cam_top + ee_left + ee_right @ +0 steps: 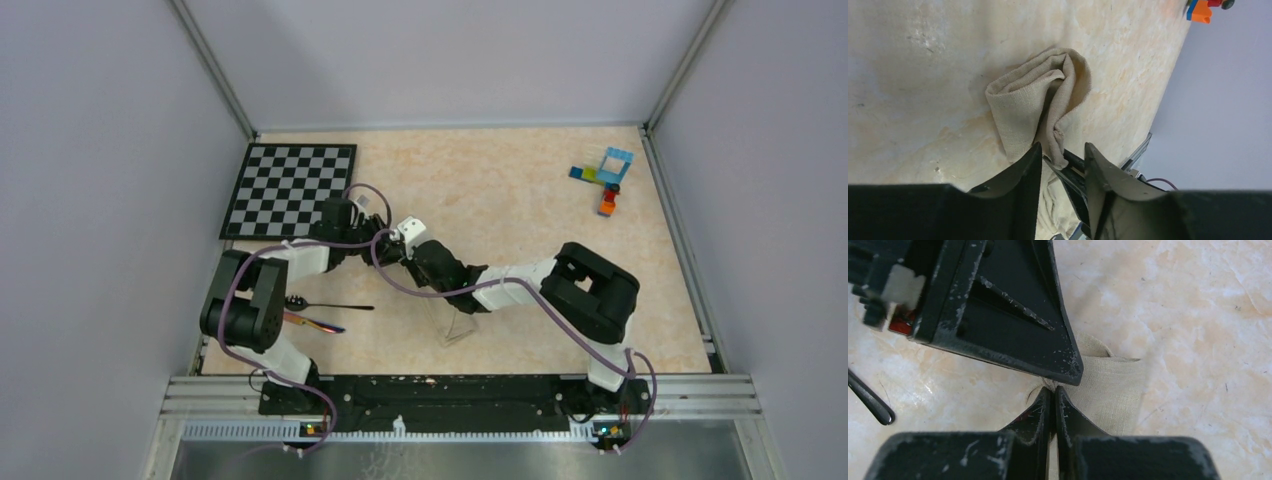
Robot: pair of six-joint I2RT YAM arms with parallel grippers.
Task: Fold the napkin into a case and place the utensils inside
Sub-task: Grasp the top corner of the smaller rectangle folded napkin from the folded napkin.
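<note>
**Two grippers on one bunched napkin: the fold is not yet finished**

The folding step is judged to be in hand, with the loading of the cutlery not yet begun. The napkin is seen near the middle of the table. It is gathered into a loose roll with one rounded end and a flap trailing towards the arms. No tidy tapered case can be made out.

The left gripper is held with its jaws parted. The flap lies between them against one finger and is not clamped. The right gripper is closed tight, and a thin edge of the cloth appears to be pinched at its tips. Part of that contact is hidden by the left finger crossing just above.

The utensils lie beside the left arm, well apart from the cloth, and none is held. The chequered board and the toy bricks are left out of it.

For the next move, room is needed. The left fingers would best be drawn clear of the right ones, which are almost touching them. The pinched edge could then be pulled gently, since so slight a hold on soft cloth is easily lost. A mouth must be left open in the fold.
</note>
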